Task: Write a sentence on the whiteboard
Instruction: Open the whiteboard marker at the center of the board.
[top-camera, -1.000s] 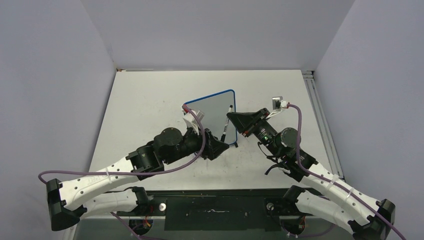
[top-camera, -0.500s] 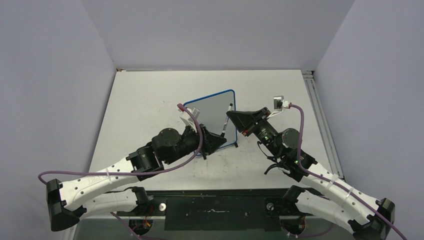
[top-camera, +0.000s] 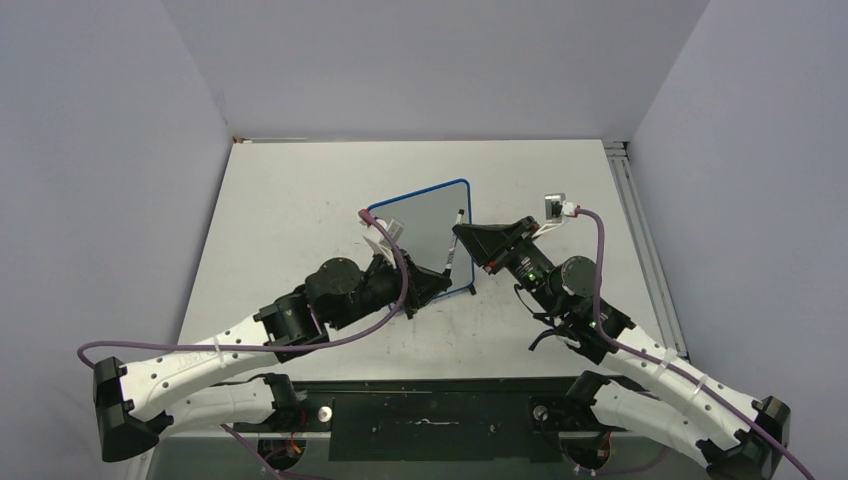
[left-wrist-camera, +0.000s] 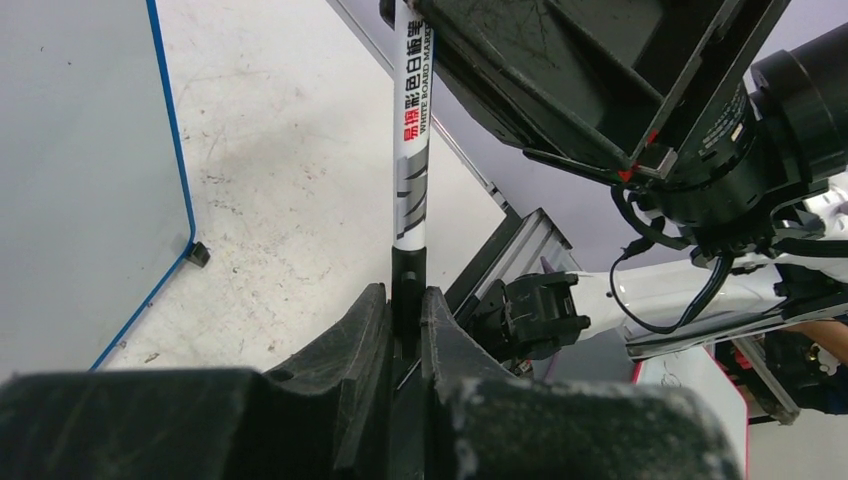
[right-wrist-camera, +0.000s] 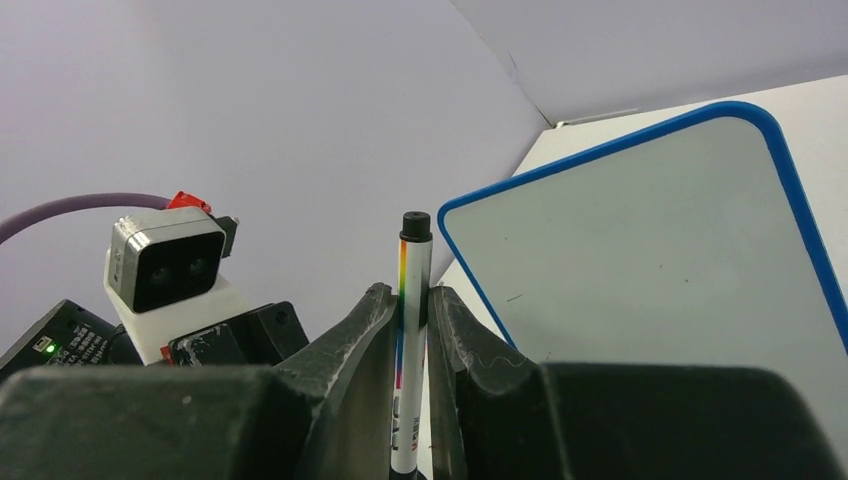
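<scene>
Left wrist view: the marker (left-wrist-camera: 411, 170) is pinched at its black end by the left gripper (left-wrist-camera: 405, 310) and clamped by the right gripper (right-wrist-camera: 410, 310), maybe so its cap can be pulled off. The whiteboard (top-camera: 425, 225) is set just beside them, blank.

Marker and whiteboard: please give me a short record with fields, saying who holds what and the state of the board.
marker: white barrel, black end, held by both grippers
left gripper: shut on the marker's black end
right gripper: shut on the marker's barrel
whiteboard: blue frame, no writing visible
sentence: not yet begun
</scene>
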